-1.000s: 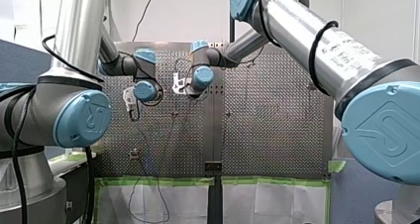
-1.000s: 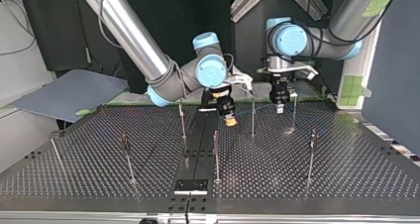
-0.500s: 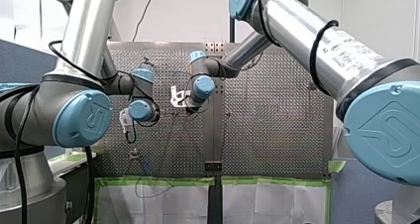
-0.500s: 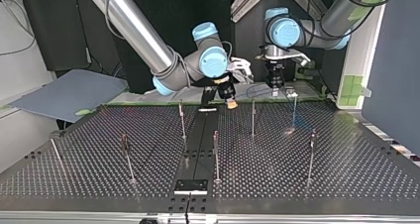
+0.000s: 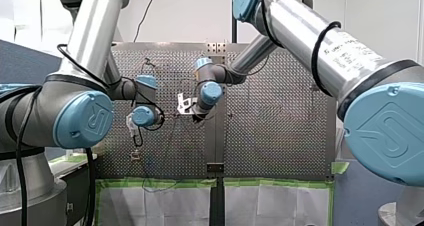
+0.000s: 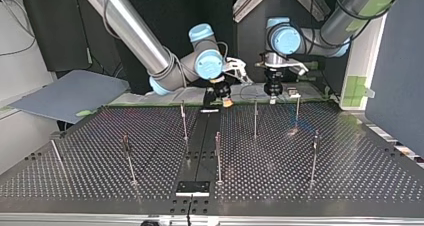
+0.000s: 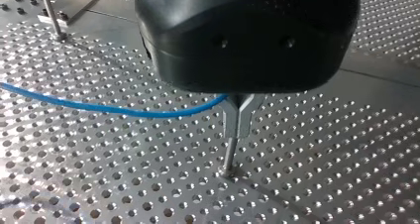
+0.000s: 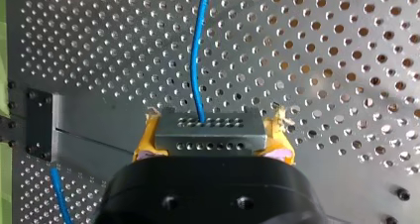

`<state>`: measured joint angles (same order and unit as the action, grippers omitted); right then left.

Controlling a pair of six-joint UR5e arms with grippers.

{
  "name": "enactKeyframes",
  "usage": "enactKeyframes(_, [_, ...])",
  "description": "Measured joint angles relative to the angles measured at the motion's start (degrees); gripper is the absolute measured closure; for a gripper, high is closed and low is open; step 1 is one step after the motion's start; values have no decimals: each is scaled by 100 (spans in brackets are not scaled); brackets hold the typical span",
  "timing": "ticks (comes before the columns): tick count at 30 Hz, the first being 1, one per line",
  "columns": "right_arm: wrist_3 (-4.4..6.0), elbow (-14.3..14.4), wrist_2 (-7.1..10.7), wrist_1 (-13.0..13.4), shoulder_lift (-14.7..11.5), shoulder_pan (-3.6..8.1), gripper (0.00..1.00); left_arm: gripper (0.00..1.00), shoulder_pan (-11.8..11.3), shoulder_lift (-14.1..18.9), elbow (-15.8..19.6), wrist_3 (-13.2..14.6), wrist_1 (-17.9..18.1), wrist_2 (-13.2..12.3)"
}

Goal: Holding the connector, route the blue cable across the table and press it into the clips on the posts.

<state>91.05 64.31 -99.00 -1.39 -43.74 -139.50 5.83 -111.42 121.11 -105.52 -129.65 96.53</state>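
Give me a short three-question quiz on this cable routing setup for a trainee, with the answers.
1. What is my right gripper holding? A) a grey connector B) a post C) nothing
2. True or false: the blue cable leaves the grey connector on the side facing away from the right gripper.
3. Fill in: the metal fingers belong to my ___ gripper.
Key: 1 A; 2 true; 3 left, that is, the left gripper.
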Motion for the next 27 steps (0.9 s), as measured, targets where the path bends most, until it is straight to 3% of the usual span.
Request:
enactKeyframes(6, [6, -10, 97, 52, 0, 71, 100, 100, -53, -48, -146, -33, -11, -70])
enactKeyframes(18, [30, -78, 240, 140, 0, 228, 100, 100, -195, -507, -664, -72, -270, -156])
enactKeyframes(27, [63, -198, 384, 190, 1, 389, 100, 100, -339, -558, -1100, -79, -373, -331])
